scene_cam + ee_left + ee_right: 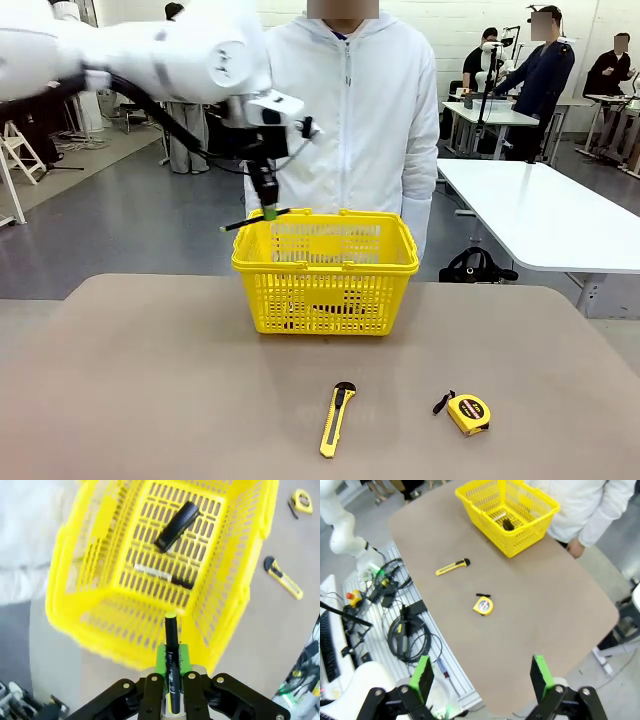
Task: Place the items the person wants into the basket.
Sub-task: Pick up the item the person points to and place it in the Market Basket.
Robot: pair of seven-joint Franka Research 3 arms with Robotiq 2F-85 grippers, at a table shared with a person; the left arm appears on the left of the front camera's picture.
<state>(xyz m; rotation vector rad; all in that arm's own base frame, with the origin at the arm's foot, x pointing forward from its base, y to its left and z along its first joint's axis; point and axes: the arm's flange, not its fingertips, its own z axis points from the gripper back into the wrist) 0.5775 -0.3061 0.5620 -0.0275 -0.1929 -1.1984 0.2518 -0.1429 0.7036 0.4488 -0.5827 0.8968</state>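
One thin black pen (pixel 256 219) sits clamped in the left tool (pixel 269 211) above the lattice-sided yellow plastic basket's (pixel 325 268) near-left rim. Left wrist: green pads (pixel 161 658) pinch that yellow-tipped pen; a white marker (pixel 162 575) lies inside. Right wrist: the right tool (pixel 482 678) gapes wide, empty, above the smooth bench (pixel 520 605).

My green pads (pixel 181 661) look rubbery and matt, set on hard black plastic fingers, and the thin black pen (pixel 171 652) pinched between them has a smooth, slightly glossy barrel. The basket (pixel 325 268) is bright moulded plastic — shiny on the rim, latticed on the walls. The table (pixel 150 400) is a flat, matt brown surface. The person's jacket (pixel 380 110) is soft white cloth. My arm's white casing (pixel 150 50) is smooth and glossy.
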